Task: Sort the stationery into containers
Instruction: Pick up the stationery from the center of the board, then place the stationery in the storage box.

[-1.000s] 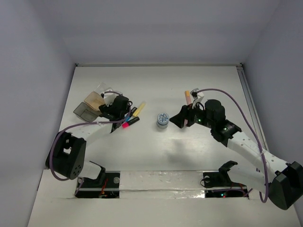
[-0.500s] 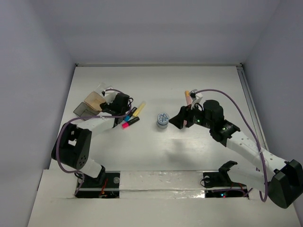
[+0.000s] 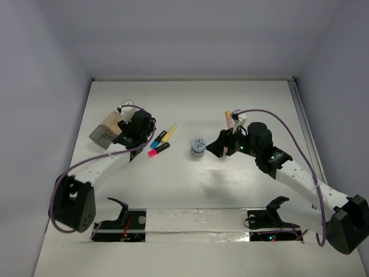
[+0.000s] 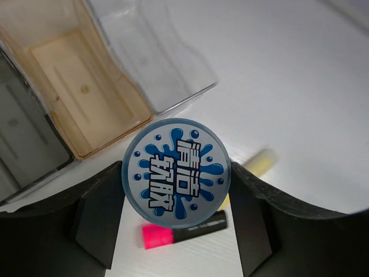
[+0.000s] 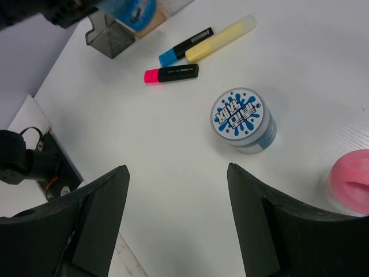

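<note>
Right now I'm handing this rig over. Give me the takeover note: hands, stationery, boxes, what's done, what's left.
Left hand: shut on a blue-and-white tin, lifted off the table next to the tan box.
Right hand: open and empty, above bare table near the second tin.
On the table: pink highlighter, blue highlighter, yellow highlighter, the second tin, the pink stick.
Done: nothing sorted yet. The tan box shows empty; the grey box is only partly in view.
Left: place the held tin, then sort everything else.
</note>
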### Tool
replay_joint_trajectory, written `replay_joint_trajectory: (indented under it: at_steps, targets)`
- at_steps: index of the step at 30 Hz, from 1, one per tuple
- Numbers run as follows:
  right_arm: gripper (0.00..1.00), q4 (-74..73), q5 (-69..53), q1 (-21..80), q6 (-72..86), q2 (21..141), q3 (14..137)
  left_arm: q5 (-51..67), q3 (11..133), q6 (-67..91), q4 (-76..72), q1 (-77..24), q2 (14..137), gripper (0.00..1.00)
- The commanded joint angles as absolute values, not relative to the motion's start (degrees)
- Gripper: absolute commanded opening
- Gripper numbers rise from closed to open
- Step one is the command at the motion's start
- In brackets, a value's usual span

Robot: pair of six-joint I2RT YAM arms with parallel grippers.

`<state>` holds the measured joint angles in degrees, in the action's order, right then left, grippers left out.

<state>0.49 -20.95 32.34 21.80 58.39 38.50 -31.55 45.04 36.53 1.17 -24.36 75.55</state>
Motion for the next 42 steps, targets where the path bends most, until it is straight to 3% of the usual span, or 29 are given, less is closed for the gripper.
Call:
replay_joint_trajectory:
  at_steps: [1,10,18,42]
  targets:
    - [0.75,3.4,-20.7,32.8,21.0,58.1,38.5,-31.1,49.5,33.8,-0.4,-24.0,65.7,0.28]
    - [0.75,2.3,-20.0,32.8,20.6,55.0,38.2,-30.3,49.4,33.8,8.4,-10.6,62.8,0.29]
    - [0.75,1.7,-18.1,32.8,20.2,53.6,37.8,-29.2,52.0,32.1,9.7,1.3,67.5,0.30]
    - [0.75,1.2,-18.1,32.8,20.3,53.2,37.6,-36.0,56.4,29.8,6.2,3.7,85.6,0.31]
